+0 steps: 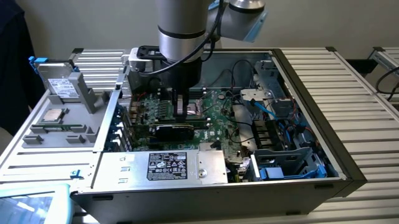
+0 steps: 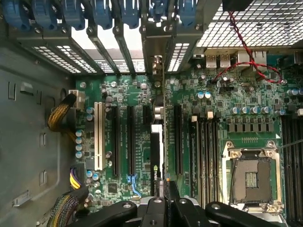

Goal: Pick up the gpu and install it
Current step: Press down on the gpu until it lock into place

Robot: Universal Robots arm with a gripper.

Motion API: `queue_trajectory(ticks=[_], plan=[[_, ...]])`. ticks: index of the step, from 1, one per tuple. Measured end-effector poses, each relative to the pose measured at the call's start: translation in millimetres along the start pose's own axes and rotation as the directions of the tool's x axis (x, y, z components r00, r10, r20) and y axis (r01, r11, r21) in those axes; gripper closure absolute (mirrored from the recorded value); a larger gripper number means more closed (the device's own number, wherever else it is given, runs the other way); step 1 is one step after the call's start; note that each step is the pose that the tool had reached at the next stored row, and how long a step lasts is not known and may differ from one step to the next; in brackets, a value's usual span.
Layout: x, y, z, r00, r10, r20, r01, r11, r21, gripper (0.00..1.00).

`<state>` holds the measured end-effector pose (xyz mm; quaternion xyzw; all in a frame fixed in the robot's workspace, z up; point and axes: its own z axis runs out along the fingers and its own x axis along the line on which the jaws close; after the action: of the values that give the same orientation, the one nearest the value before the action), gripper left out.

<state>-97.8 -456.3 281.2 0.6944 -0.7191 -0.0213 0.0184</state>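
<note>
We are seeing the end effector [image 2: 163,191] closed and empty just above the flat black-shrouded gpu [image 2: 157,156], which is standing edge-on directly below it, long axis running along the green motherboard's [image 2: 213,123] black expansion slots [image 2: 130,142].

gpu [image 1: 173,131]: small flat card with black shroud face, standing upright on edge over the green motherboard, centre of the exterior view, just below the arm's tool. Wrist view sees the gpu [image 2: 156,156] edge-on at lower centre: thin vertical strip, black body with a white label patch, lined up between the black expansion slots. Whether it's fully seated can't be told.
</note>
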Motion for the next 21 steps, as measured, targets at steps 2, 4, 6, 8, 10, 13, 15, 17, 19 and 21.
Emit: queue_trajectory(ticks=[2, 4, 6, 8, 10, 13, 15, 17, 19, 21], plan=[[0.8, -1.2, 0.0, 1.0, 0.0, 0.0001, 0.0, 1.0, -0.0025, 0.88], [0.8, -1.4, -0.1, 1.0, 0.0, -0.0001, 0.0, 1.0, -0.0029, 0.88], [0.8, -1.5, 0.3, 1.0, 0.0, -0.0001, 0.0, 1.0, -0.0029, 0.88], [0.8, -1.7, 2.8, 1.0, 0.0, 0.0, 0.0, 1.0, -0.0029, 0.88], [0.8, -2.0, 5.2, 1.0, 0.0, 0.0001, 0.0, 1.0, -0.0033, 0.88], [0.8, -2.5, 7.9, 1.0, 0.0, -0.0001, 0.0, 1.0, -0.0043, 0.88], [0.8, -2.9, 9.5, 1.0, 0.0, -0.0001, 0.0, 1.0, -0.005, 0.88], [0.8, -3.2, 11.0, 1.0, 0.0, -0.0001, 0.0, 1.0, -0.0057, 0.88], [0.8, -3.5, 12.3, 1.0, 0.0, -0.0002, 0.0, 1.0, -0.0063, 0.88], [0.8, -3.5, 12.5, 1.0, 0.0, -0.0006, 0.0, 1.0, -0.0071, 0.88]])
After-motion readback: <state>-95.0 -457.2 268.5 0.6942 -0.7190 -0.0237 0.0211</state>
